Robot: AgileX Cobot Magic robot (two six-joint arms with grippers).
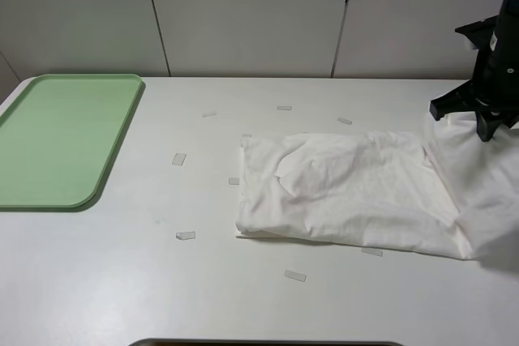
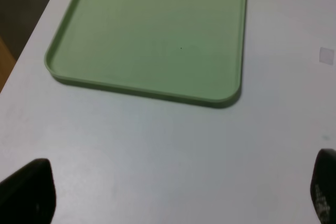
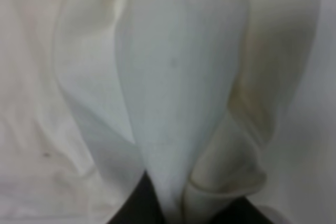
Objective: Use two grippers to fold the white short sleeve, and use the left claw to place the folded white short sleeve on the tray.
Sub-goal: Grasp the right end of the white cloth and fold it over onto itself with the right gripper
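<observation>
Right gripper [image 1: 486,119]: clenched on the shirt [image 1: 349,192], above the far right end of the table [image 1: 162,297]. It pinches one edge of the cloth and holds it raised, so the cloth climbs from the tabletop to the jaws in a hanging fold. In the right wrist view white cloth fills the frame, with a bunched fold running down between the dark fingertips [image 3: 134,208].

The rest of the shirt lies below this gripper and stretches away from it toward the middle of the table. It is a rumpled oblong, doubled over and flat on the surface.

Left gripper [image 2: 176,198]: released. Its black tips are well apart, with only bare table between them. It grasps nothing.

Tray [image 1: 57,139]: green, flat on the table just ahead of the left gripper and not touching it. It sits at the opposite end of the table from the right gripper, well apart from the shirt.

Tape strips [image 1: 178,159]: small, pale and scattered, lying between tray and shirt and around the shirt's edges.
</observation>
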